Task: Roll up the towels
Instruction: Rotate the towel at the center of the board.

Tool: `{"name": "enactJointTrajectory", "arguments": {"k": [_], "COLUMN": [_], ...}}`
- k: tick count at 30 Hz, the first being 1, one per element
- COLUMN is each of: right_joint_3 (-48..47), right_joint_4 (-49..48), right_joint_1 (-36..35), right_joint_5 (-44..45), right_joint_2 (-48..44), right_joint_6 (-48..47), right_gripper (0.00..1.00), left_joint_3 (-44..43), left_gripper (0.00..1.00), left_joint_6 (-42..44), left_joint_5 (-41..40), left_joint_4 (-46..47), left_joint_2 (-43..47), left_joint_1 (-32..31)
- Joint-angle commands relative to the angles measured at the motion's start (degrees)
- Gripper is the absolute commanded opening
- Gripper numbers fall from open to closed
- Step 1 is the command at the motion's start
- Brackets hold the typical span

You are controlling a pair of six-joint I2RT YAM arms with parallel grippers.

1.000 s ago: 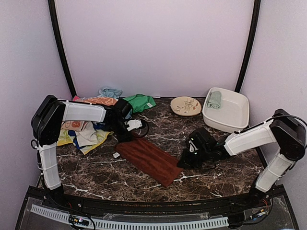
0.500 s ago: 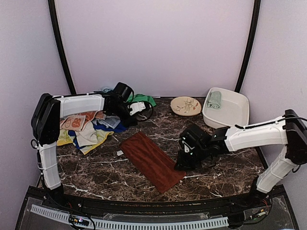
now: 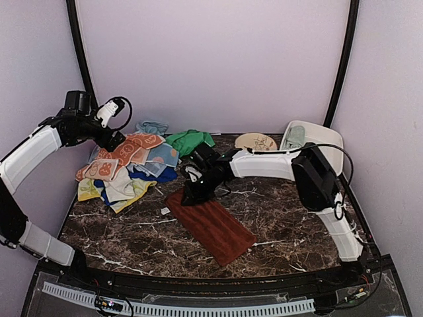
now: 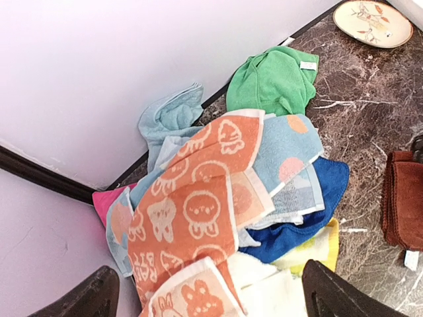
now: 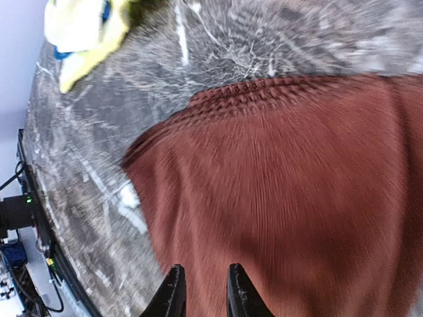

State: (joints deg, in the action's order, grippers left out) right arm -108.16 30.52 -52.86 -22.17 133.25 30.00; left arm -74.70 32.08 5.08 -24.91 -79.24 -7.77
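Left hand (image 4: 211, 300) had withdrawn from the maroon towel (image 3: 211, 224) and hung wide open above the towel pile (image 3: 125, 168) at ten o'clock. Right hand (image 5: 202, 294), fingers narrowly parted and empty, had crossed to the towel's eleven o'clock end. Towel lay flat at the middle of the desk (image 3: 304, 231), unrolled; I judged it about to be turned straight

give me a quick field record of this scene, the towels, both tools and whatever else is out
table: dark marble
maroon towel: flat, unrolled, mid table
towel pile: patterned orange, blue and yellow, heaped far left
green towel: crumpled by the back wall
mint towel: in the white tub, far right
plate: at the back, beside the tub
left tool: wide open, empty, raised over the pile
right tool: fingers slightly apart, at the maroon towel's far end
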Motion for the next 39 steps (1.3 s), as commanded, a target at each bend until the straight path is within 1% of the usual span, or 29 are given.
{"name": "enactJointTrajectory", "arguments": {"k": [1, 3, 5, 10, 12, 14, 16, 17, 21, 24, 27, 29, 32, 33, 35, 39], "right_joint_3": [-7.8, -7.3, -4.4, 8.6, 13.9, 20.2, 26.2, 29.8, 37.8, 40.9, 43.8, 43.7, 42.5, 40.8, 40.1, 37.8], "right_joint_4": [2.2, -0.3, -3.4, -16.2, -20.2, -26.1, -31.1, -33.3, -41.5, -46.4, -52.4, -53.6, -52.4, -51.7, -51.5, -47.5], "right_joint_1": [0.2, 0.7, 1.3, 3.9, 5.4, 7.2, 8.5, 9.0, 10.2, 10.1, 10.1, 9.9, 9.4, 9.4, 9.5, 10.9], "right_joint_5": [-6.8, -7.7, -7.9, -3.5, -0.5, 2.6, 3.1, 7.5, 13.5, 17.3, 18.6, 19.5, 21.7, 22.1, 22.0, 15.8], "right_joint_2": [8.3, 10.4, 11.1, 6.5, 3.8, 0.3, -3.2, -4.9, -9.8, -10.9, -10.3, -10.3, -11.5, -12.0, -13.3, -15.9], "right_joint_6": [-2.8, -1.1, 0.8, 7.3, 9.9, 14.8, 14.8, 19.2, 25.6, 31.4, 37.4, 39.4, 38.3, 37.7, 36.7, 32.4], "right_gripper": [0.23, 0.22, 0.21, 0.19, 0.17, 0.15, 0.15, 0.13, 0.14, 0.14, 0.14, 0.14, 0.14, 0.14, 0.18, 0.25], "left_joint_3": [6.4, 7.4, 7.5, 7.9, 8.3, 8.9, 9.6, 9.9, 11.9, 12.1, 11.6, 11.3, 10.6, 10.2, 9.5, 8.4], "left_gripper": [0.99, 0.99, 0.99, 0.99, 0.99, 0.99, 0.99, 0.99, 0.99, 0.99, 0.99, 0.99, 0.99, 0.99, 0.99, 0.99], "left_joint_6": [3.2, 4.2, 5.0, 6.5, 6.5, 6.8, 6.7, 6.7, 7.8, 8.3, 8.9, 9.4, 10.0, 10.0, 10.3, 10.4], "left_joint_5": [3.1, 4.6, 6.9, 12.7, 13.9, 14.9, 14.9, 14.9, 17.5, 17.0, 16.9, 17.6, 17.7, 18.0, 19.0, 18.8], "left_joint_4": [-2.5, -5.0, -8.4, -15.2, -16.0, -15.8, -14.9, -14.3, -13.4, -13.7, -15.4, -16.6, -17.9, -18.4, -19.3, -19.6], "left_joint_2": [6.2, 7.5, 7.6, 6.1, 5.6, 5.6, 5.7, 5.7, 5.6, 5.2, 4.2, 3.5, 1.6, 0.9, -0.2, -2.2], "left_joint_1": [1.1, 1.1, 1.1, 1.1, 1.0, 1.0, 0.8, 0.7, -0.8, -4.5, -8.7, -10.8, -13.8, -14.6, -16.4, -20.8]}}
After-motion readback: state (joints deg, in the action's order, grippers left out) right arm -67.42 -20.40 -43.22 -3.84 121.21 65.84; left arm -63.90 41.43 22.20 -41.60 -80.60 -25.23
